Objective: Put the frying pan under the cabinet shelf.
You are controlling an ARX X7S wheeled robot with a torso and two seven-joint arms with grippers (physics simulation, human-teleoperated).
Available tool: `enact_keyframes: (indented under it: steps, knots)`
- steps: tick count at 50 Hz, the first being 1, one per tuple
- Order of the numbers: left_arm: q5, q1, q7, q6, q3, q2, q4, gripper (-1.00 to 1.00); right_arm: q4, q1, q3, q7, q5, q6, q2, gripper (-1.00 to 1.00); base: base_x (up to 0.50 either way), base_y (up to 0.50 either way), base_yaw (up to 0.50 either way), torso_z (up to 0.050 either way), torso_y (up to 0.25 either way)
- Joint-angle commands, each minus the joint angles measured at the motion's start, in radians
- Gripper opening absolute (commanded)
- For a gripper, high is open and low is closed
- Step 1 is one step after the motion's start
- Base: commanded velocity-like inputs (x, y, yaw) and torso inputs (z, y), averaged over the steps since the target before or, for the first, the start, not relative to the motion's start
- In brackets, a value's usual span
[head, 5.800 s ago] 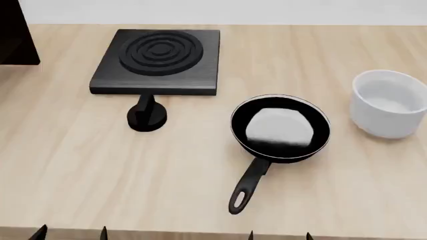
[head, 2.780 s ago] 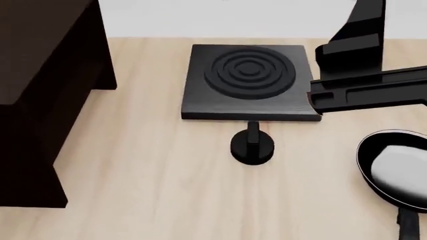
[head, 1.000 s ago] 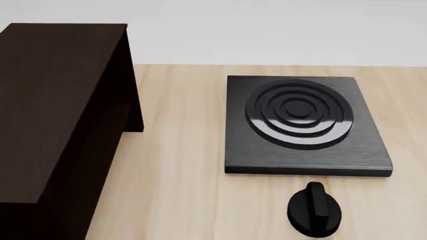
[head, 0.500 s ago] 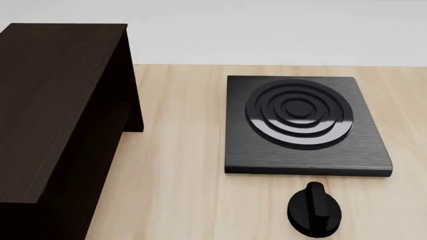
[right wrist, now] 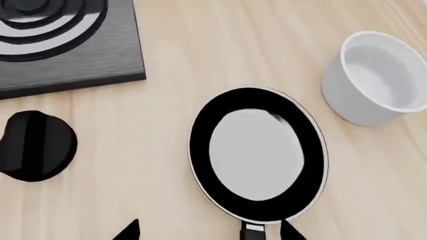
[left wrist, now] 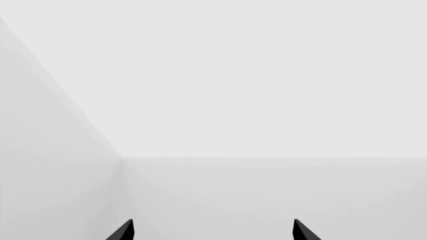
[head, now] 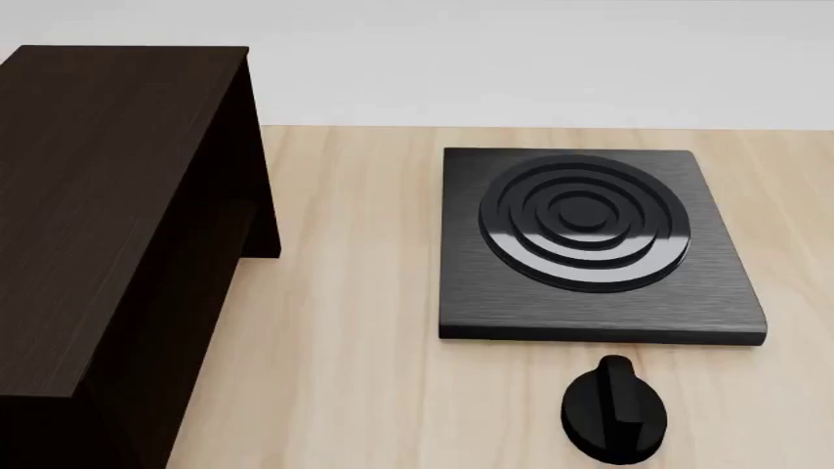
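The frying pan (right wrist: 257,155), round and black with a thin silvery rim and a pale grey sheen inside, lies flat on the wooden table in the right wrist view. My right gripper (right wrist: 210,232) hovers above it, open; the root of the pan's handle (right wrist: 252,233) shows between the two fingertips, close to one of them. The cabinet shelf (head: 111,215), a big dark brown box, fills the left of the head view, where neither the pan nor any gripper shows. My left gripper (left wrist: 213,231) is open before a blank grey background, with nothing between its tips.
A square black stove plate (head: 593,244) with concentric rings lies right of the shelf, also seen as the stove plate (right wrist: 60,55). In front of it lies a black knob (head: 615,410), the same knob (right wrist: 33,146). A white bowl (right wrist: 377,75) stands beside the pan.
Since 2.8 s ago the head view has swung left toward the shelf, and the pan and right arm have left it. Over the last second nothing has moved.
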State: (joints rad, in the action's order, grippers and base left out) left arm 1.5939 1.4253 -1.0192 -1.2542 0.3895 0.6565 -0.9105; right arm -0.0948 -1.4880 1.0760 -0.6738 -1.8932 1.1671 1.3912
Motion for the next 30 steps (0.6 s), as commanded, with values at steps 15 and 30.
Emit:
enact_keyframes:
  steps: [15, 30]
  knots:
    - [-0.021, -0.024, 0.015, 0.017, -0.001, 0.011, -0.008, 1.00, 0.114, 0.174, 0.095, 0.132, 0.043, -0.160, 0.155, 1.00, 0.00, 0.00, 0.00, 0.000, 0.000]
    - [-0.002, -0.032, -0.001, 0.029, 0.002, 0.033, -0.010, 1.00, 0.121, 0.270, 0.181, 0.187, 0.072, -0.311, 0.179, 1.00, 0.00, 0.00, 0.00, 0.000, 0.000]
